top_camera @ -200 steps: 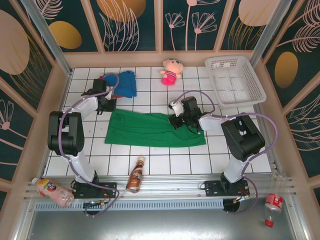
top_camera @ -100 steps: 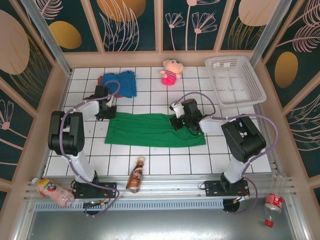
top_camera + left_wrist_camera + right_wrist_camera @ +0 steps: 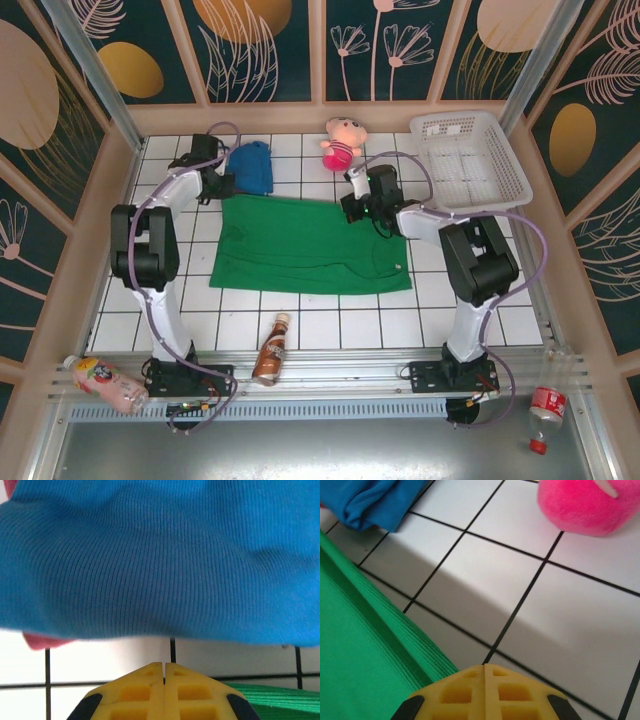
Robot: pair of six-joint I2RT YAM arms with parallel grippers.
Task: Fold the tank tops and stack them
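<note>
The green tank top (image 3: 310,245) lies spread on the tiles, its white label (image 3: 398,267) near the right edge. My left gripper (image 3: 221,190) (image 3: 164,664) is shut at its far left corner, where green cloth (image 3: 285,695) runs under the fingers. At the far right corner my right gripper (image 3: 348,208) (image 3: 484,666) is shut too, with the green edge (image 3: 365,645) meeting its left finger. The blue tank top (image 3: 252,168) (image 3: 160,560) lies bunched just beyond the left gripper. A reddish strip of the maroon tank top (image 3: 45,641) peeks from under it.
A pink plush doll (image 3: 342,143) (image 3: 590,505) sits at the back centre. A white basket (image 3: 510,175) stands at the back right. A brown bottle (image 3: 272,350) lies near the front edge, and two more bottles (image 3: 100,382) (image 3: 545,408) lie on the front rail.
Both grippers moved toward the back, drawing the green top's far edge with them. It has opened from a narrow strip into a wider sheet.
</note>
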